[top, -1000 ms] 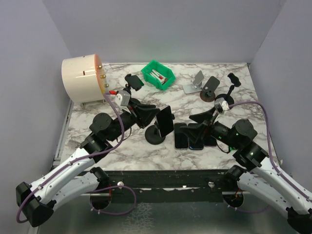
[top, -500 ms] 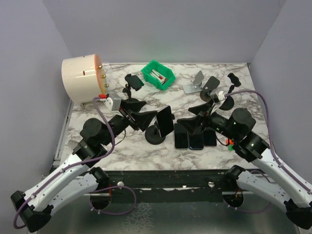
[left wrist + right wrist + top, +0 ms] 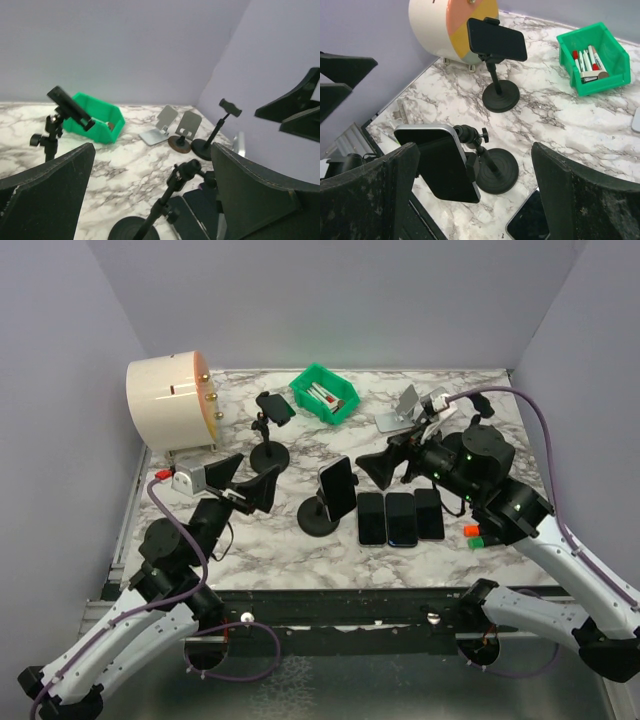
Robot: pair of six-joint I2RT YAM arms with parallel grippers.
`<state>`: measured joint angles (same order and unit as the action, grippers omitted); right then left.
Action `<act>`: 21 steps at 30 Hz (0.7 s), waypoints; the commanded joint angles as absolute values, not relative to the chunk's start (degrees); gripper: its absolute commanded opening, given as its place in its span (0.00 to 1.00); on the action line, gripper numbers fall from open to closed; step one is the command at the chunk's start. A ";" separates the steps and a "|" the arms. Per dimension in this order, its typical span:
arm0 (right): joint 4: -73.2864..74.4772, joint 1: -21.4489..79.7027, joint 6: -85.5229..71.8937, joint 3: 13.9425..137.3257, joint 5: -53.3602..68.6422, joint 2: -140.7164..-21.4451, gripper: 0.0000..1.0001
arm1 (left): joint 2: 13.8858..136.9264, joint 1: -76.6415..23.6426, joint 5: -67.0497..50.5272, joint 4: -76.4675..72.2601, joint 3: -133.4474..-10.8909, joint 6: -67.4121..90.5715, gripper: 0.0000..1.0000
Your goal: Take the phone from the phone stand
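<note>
A dark phone [image 3: 339,488] is clamped upright in the black phone stand [image 3: 318,518] at the table's middle. The right wrist view shows the phone [image 3: 441,164] in the clamp above the stand's round base [image 3: 497,171]. My left gripper [image 3: 246,481] hovers open to the left of the stand, apart from it. In the left wrist view the stand's stem [image 3: 166,200] rises between the open fingers [image 3: 47,192], and the phone is hidden. My right gripper [image 3: 384,466] hangs open just right of the phone, holding nothing.
Three phones [image 3: 401,517] lie flat right of the stand. A second stand with a phone [image 3: 274,408] is behind, with a green bin [image 3: 324,393], a cream drum [image 3: 168,402], metal stands [image 3: 401,408] and a black stand [image 3: 477,406] at the back.
My left gripper has opened wide and drawn back left from the phone. My right gripper has risen and moved back from the flat phones. The phone remains in the stand.
</note>
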<state>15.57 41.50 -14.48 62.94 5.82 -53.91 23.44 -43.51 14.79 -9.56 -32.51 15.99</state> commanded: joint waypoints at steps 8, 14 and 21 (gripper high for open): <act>24.00 50.61 -13.35 71.34 -1.37 -59.69 1.00 | 18.14 -43.34 22.59 -7.01 -26.55 14.36 0.99; 25.26 53.80 -13.00 71.82 -1.08 -62.13 1.00 | 16.45 -43.33 24.34 -6.42 -26.12 13.90 0.99; 25.73 55.39 -12.13 72.63 -2.96 -63.89 1.00 | 16.48 -43.34 23.58 -5.90 -26.27 14.15 0.99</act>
